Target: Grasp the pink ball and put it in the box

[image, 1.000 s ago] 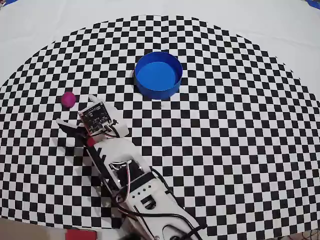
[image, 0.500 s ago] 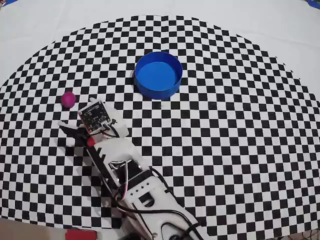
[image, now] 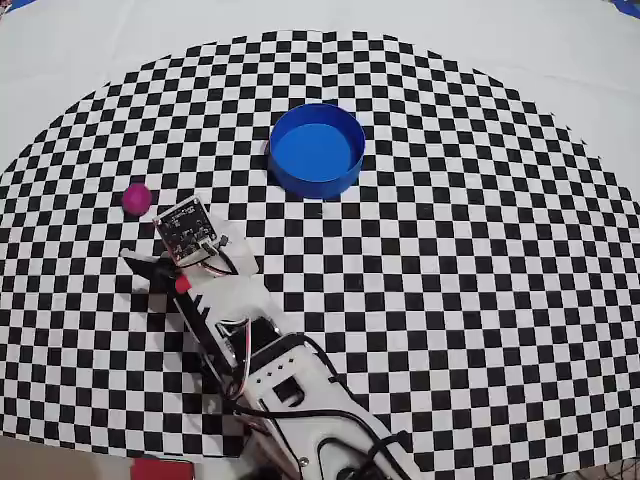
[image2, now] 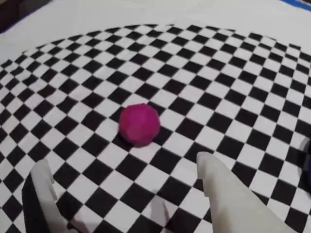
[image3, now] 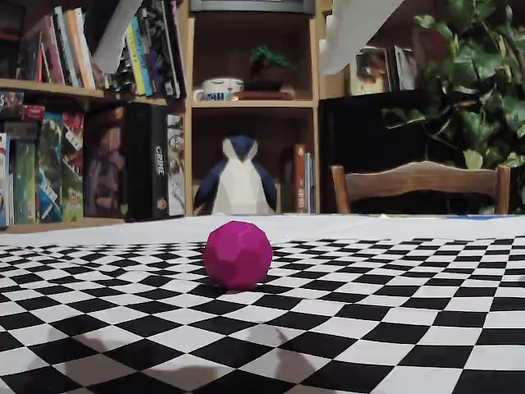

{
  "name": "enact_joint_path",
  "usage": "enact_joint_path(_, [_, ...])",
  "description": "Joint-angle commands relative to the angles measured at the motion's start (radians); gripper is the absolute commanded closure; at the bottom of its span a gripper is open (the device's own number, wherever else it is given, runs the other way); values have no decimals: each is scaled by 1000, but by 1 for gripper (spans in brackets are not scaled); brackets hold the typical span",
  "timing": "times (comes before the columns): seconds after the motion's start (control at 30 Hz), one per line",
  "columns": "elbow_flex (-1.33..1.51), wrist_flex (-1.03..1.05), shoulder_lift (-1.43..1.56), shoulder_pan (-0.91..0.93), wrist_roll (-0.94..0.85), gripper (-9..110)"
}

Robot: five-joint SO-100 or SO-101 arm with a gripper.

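Observation:
The pink ball [image: 136, 198] rests on the checkered cloth at the left, well apart from the box [image: 316, 148], a round blue open container farther back. My gripper [image: 152, 238] sits just short of the ball and points at it. In the wrist view the ball [image2: 139, 124] lies ahead of the open gripper [image2: 124, 164], with bare cloth between the two white fingers. In the fixed view the ball [image3: 237, 254] sits on the cloth, and pale fingers [image3: 354, 33] reach in from the top edge above it.
The checkered cloth [image: 470, 260] covers most of the table, with plain white [image: 560, 50] beyond its curved edge. A small red object [image: 160, 468] lies at the near edge beside the arm's base. In the fixed view a bookshelf [image3: 98, 123] and a chair [image3: 422, 182] stand behind the table.
The gripper has crept a little down. The ball and the box have not moved.

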Motion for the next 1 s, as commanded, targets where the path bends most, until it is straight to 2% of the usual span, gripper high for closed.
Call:
enact_joint_path(0.0, [-64,-15,-46,-9,5,66])
enact_joint_path(0.97, [-285,-120,-482,2,5,66])
